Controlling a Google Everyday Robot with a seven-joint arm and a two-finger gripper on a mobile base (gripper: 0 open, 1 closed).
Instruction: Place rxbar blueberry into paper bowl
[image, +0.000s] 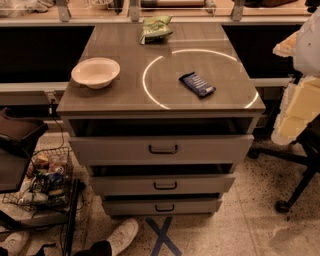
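Note:
The rxbar blueberry (197, 84), a flat bar in a dark navy wrapper with pale print, lies at an angle on the right half of the cabinet top, inside a bright ring of light. The paper bowl (95, 72), cream-white and empty, stands upright near the top's left edge. My arm's pale body (300, 102) hangs at the right edge of the view, beside the cabinet and off its top. My gripper (286, 47) sits at its left side, well right of the bar and touching nothing on the cabinet.
A green snack bag (156, 28) lies at the back of the grey cabinet top (125, 100). Three drawers stand slightly pulled out below. A wire basket of items (42, 182) is on the floor at left, an office chair base (292, 170) at right.

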